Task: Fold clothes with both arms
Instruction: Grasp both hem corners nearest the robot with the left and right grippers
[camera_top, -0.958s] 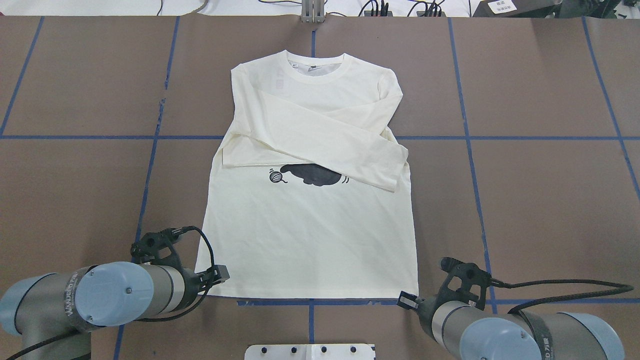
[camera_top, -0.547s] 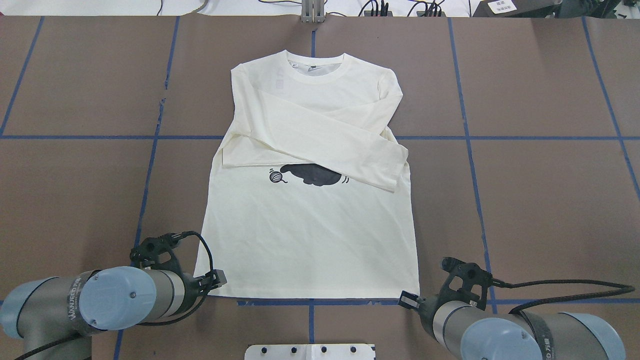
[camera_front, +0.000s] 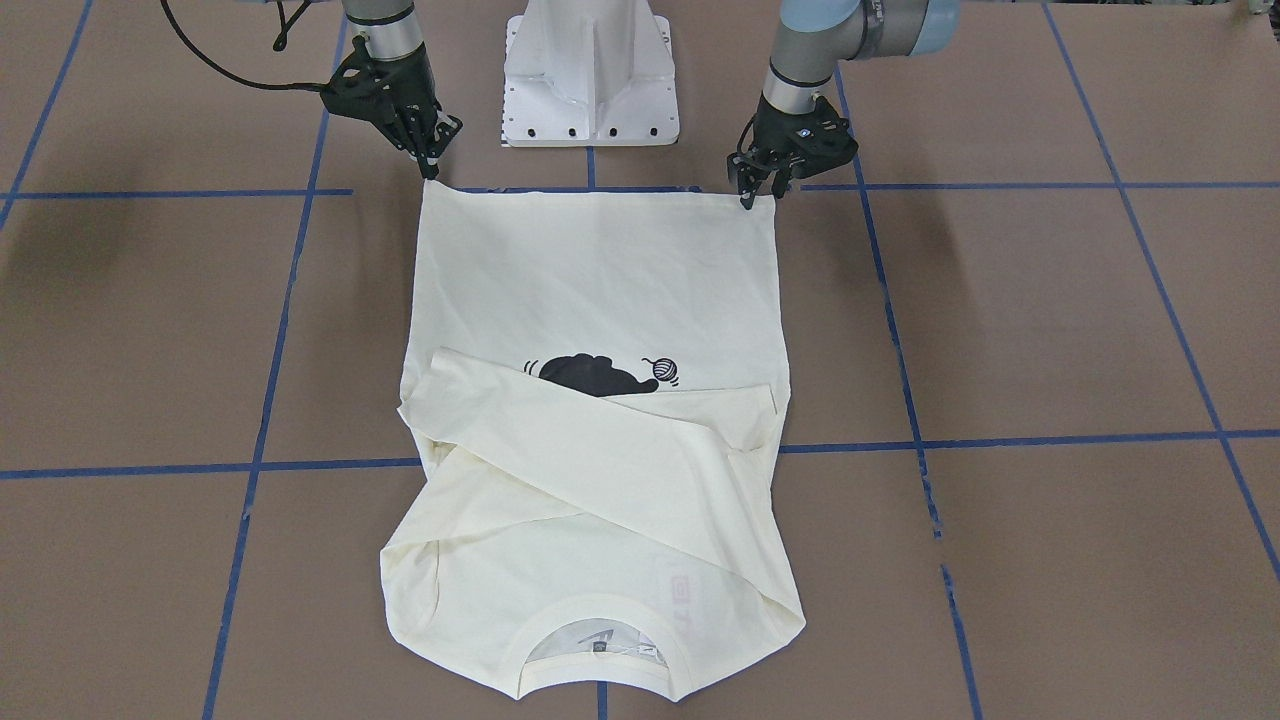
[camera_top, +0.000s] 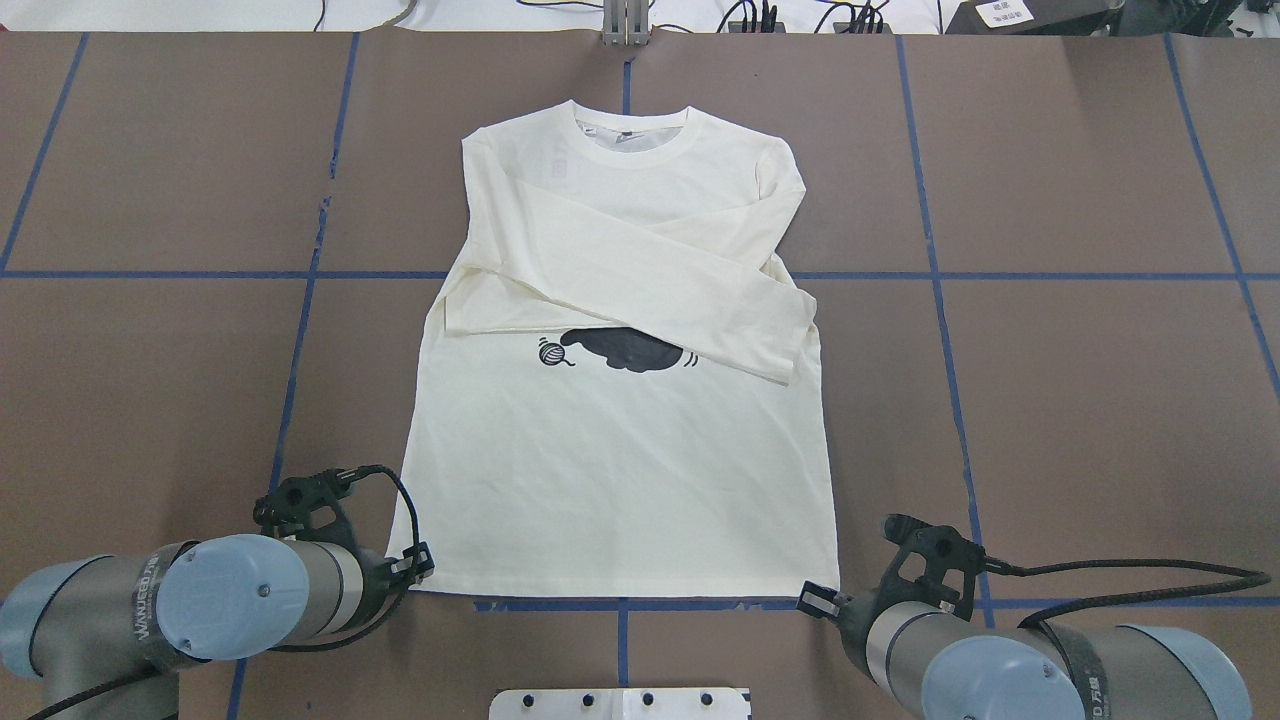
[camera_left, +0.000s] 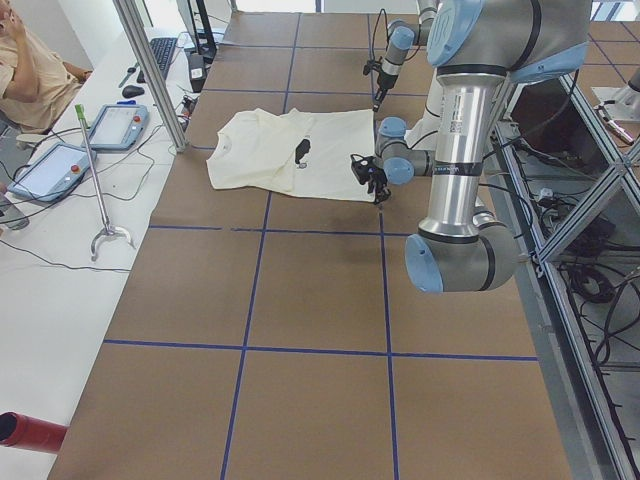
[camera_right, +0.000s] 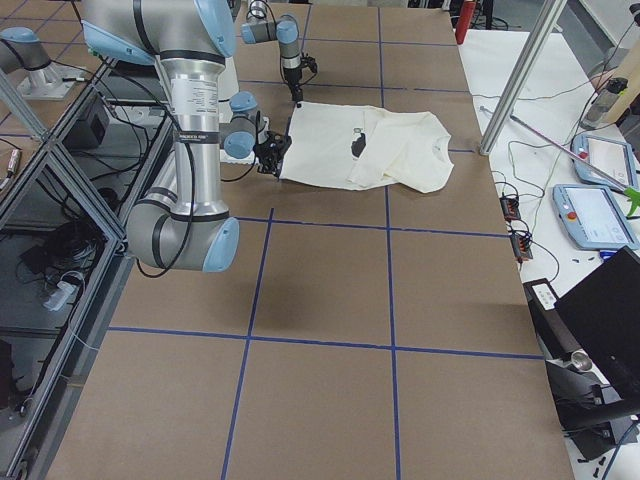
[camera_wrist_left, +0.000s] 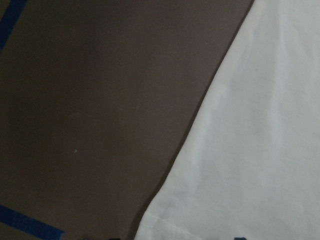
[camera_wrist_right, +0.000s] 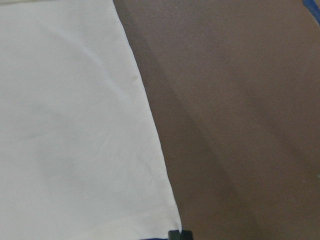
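front-facing view: the cream shirt (camera_front: 600, 270) lies flat on the brown table (camera_front: 1000, 320), graphic side up, collar toward the camera. both sleeves are folded across the chest and cover part of the black cat (camera_front: 590, 375); the yarn ball (camera_front: 662, 370) shows beside it. the left gripper (camera_front: 760, 192) stands at one hem corner, jaws spread either side of the edge, grasping nothing. the right gripper (camera_front: 432, 168) points down at the other hem corner; it is clenched, pinching the cloth.

overhead view: the hem lies along a blue tape line (camera_top: 560, 605), with each gripper just beside its corner.

side views: both arms reach low to the shirt's hem end.

left wrist view: the shirt's side edge and hem corner lie against bare table.

right wrist view: a dark fingertip (camera_wrist_right: 176, 235) sits at the hem corner.
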